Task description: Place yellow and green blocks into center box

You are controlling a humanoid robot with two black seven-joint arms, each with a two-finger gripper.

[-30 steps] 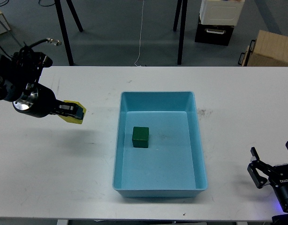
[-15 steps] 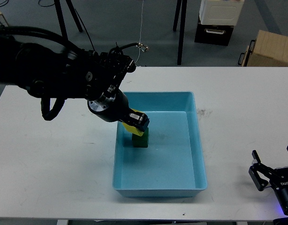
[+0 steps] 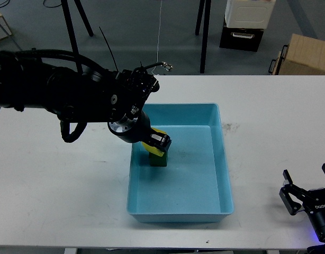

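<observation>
Head view, from the left: the left gripper [image 3: 161,144] reaches across the white tabletop [image 3: 62,185] and over the far-left corner of the large light blue plastic tray [image 3: 178,211], its jaws pinching the small bright yellow cube [image 3: 154,138]. It holds the cube low inside the tray, presumably so the drop will be short. Directly under the jaws, seemingly touching the yellow cube, sits the small dark green cube [image 3: 158,160] on the tray floor, so that half of the job looks done. Releasing here might leave the yellow one perched or tumbling off. Far right, well clear of the tray, the right gripper [image 3: 306,189] waits with jaws spread, holding nothing.
</observation>
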